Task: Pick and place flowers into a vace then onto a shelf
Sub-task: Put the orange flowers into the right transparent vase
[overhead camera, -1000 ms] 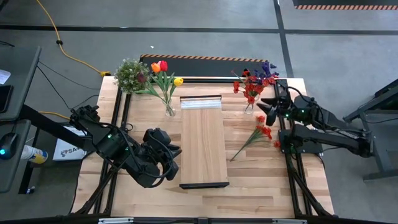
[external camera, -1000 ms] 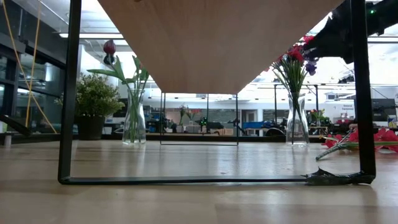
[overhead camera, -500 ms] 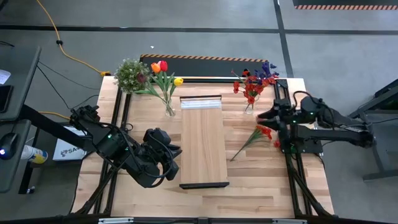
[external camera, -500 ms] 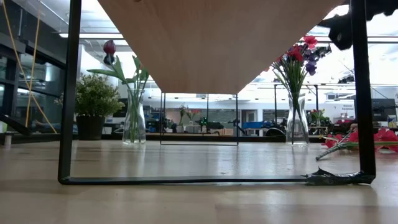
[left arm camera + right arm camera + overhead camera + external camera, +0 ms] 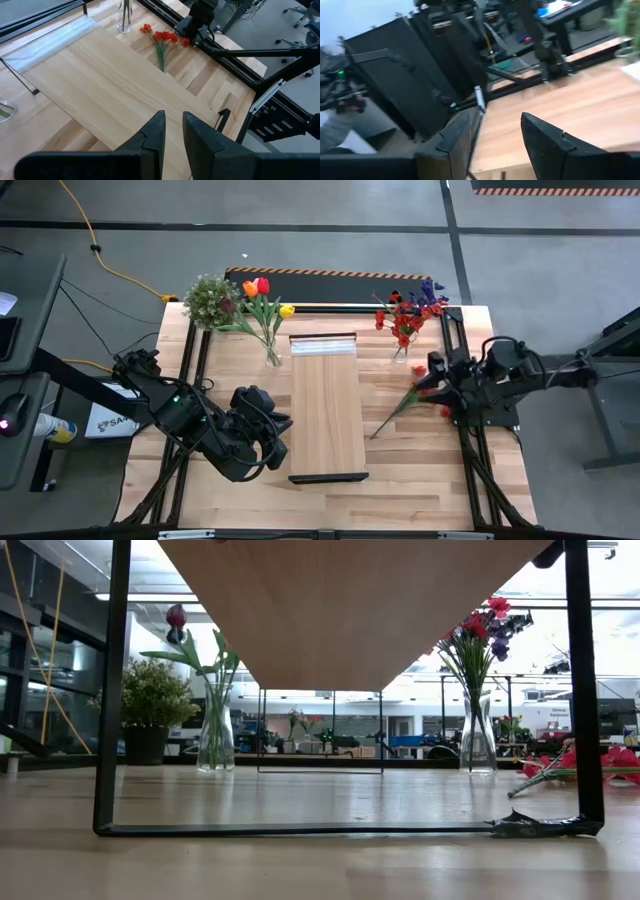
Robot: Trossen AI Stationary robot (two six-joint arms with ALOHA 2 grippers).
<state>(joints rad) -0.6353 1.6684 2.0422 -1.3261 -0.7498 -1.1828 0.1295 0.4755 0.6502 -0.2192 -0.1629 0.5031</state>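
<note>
1. Since a second ago, your right jaws (image 5: pixel 434 366) have drawn back from the vase of red and purple flowers (image 5: pixel 405 315) and now hang higher above the counter (image 5: pixel 400 470), near the loose red spray (image 5: pixel 415 395).
2. Your right jaws stand apart with nothing between them; the right wrist view shows both fingers (image 5: pixel 454 137) with open space and bare counter boards in the gap.
3. That red spray lies flat on the counter just inboard of the right jaws, blossoms toward them, stem trailing toward the shelf (image 5: pixel 326 405). It shows in the left wrist view too (image 5: pixel 161 40).
4. Beyond the right jaws, at the far edge of the counter, the glass vase (image 5: pixel 478 735) stands upright with its red and purple flowers in it.
5. Your left jaws (image 5: pixel 272 442) have not shifted; they hang by the near left corner of the shelf. Their fingers (image 5: pixel 155 132) are nearly together with only a slim gap, and they hold nothing.
6. Ahead of the left jaws the shelf runs down the middle of the counter, raised on its dark frame (image 5: pixel 110 690).
7. Far beyond the left jaws, a second vase holds the tulips (image 5: pixel 262 298), red, orange and yellow, upright beside the green potted plant (image 5: pixel 210 300).
</note>
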